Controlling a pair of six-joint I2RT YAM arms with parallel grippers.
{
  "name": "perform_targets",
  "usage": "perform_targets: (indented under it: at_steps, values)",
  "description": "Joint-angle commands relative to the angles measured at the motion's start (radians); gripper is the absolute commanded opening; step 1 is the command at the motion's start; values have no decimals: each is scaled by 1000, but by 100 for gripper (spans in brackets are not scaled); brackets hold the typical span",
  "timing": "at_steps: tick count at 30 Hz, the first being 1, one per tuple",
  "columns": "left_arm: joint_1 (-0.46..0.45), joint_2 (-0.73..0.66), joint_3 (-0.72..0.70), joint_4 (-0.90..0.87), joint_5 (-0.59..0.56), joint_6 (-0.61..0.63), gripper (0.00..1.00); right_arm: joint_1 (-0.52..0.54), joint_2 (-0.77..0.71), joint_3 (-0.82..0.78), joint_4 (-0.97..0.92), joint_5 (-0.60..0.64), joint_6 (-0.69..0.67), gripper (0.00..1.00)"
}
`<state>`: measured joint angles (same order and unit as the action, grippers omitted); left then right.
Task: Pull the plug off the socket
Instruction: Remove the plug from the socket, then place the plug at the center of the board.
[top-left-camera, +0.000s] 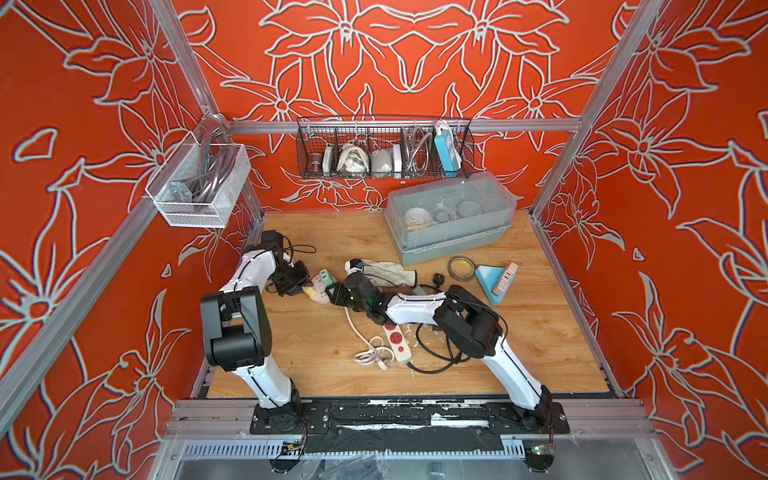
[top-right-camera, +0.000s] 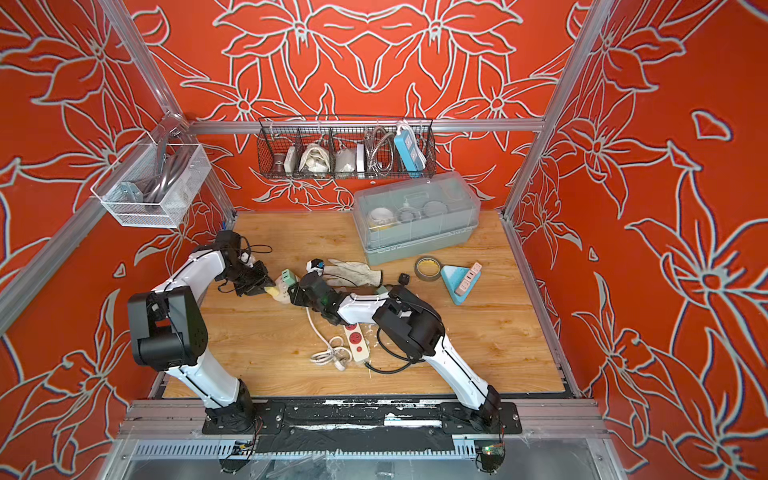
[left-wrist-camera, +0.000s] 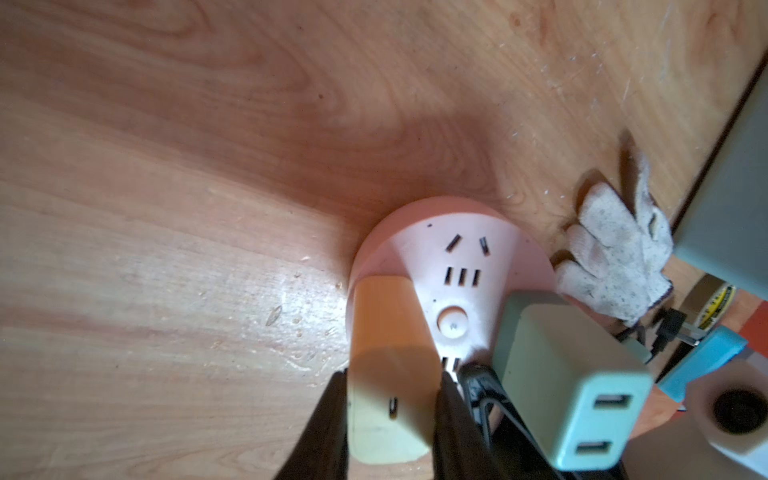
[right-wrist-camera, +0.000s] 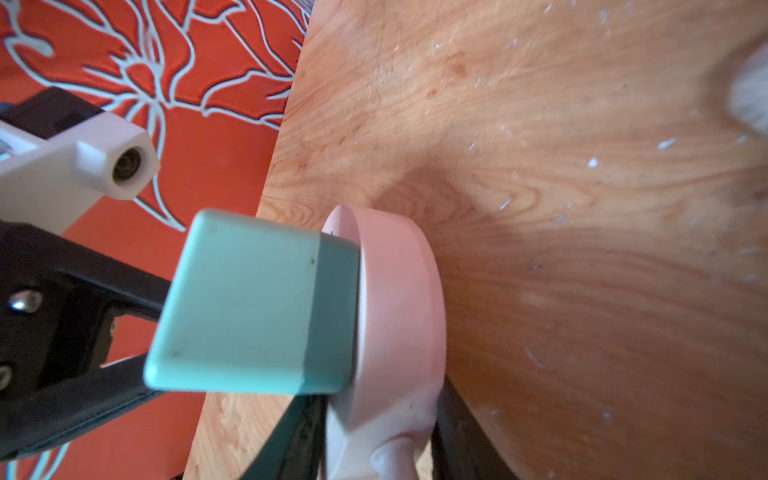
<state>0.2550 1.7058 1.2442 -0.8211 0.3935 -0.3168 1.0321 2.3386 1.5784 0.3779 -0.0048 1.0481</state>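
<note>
Closest to the lens on my left wrist was the yellow plug (left-wrist-camera: 386, 357), clamped between the two dark fingers (left-wrist-camera: 328, 419) of my left pincer (left-wrist-camera: 392, 382), which was closed on its sides near the outer end. Its prongs were hidden, so I could not tell how deep it sat; its inner end met the face of the pink socket (left-wrist-camera: 457, 249). A green charger (left-wrist-camera: 573, 374) stood in the same socket just beside the plug and blocked part of that face. The roots of my fingers were cut off by the frame edge. My right pincer (right-wrist-camera: 382, 399) gripped the socket's rim, one finger on each face. In both top views most of the socket could be seen between my pincers, over the wooden table (top-left-camera: 548, 332), and the plug (top-left-camera: 309, 292) showed only as a yellow sliver. A pale smear in one corner of the right wrist view was too blurred to name.
</note>
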Motion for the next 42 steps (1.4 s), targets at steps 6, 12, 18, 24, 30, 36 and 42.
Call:
perform_targets:
  at_steps: [6,12,18,24,30,36,42]
  values:
    - [97,-50,-105,75,218,-62,0,-1,4,-75,-151,79,-58,0]
    - [86,-113,-76,18,22,-14,0,-1,-8,-64,-181,91,-78,0]
    - [0,-92,-10,-58,-104,30,0,1,-7,-71,-191,101,-87,0]
    - [-22,-72,23,-91,-66,69,0,3,-7,-78,-208,115,-88,0]
    - [17,-118,-19,-61,-46,12,0,2,-8,-89,-168,89,-83,0]
    - [177,-211,-168,98,28,-112,0,2,-7,-87,-124,46,-78,0]
    - [204,-180,-248,198,181,-203,12,3,-7,-79,-98,14,-66,0]
